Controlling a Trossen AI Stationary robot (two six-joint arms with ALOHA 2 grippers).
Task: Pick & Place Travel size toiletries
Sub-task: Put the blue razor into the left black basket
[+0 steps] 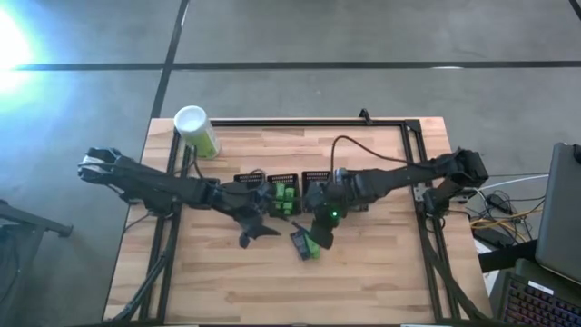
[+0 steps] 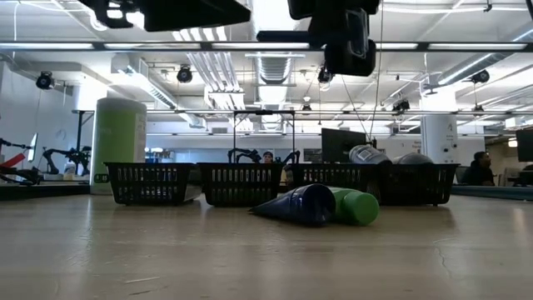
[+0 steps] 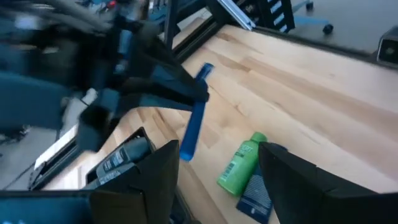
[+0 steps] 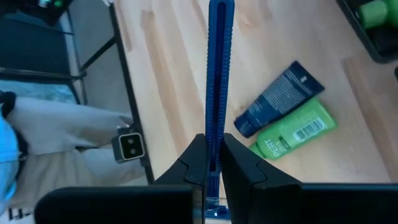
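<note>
Right gripper (image 4: 211,163) pinches thin blue toothbrush (image 4: 219,74) near one end, aloft above table (image 1: 381,272). Toothbrush light, stiff, slick plastic; may pivot. Dark tube (image 4: 278,97) and green tube (image 4: 295,132) touching, on wood. Left gripper (image 3: 217,186) spread, empty, nearby.

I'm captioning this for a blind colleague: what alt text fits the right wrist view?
The right gripper is shut on a thin blue toothbrush, held above a wooden table. Beyond it, a dark blue tube and a green tube lie side by side.
</note>
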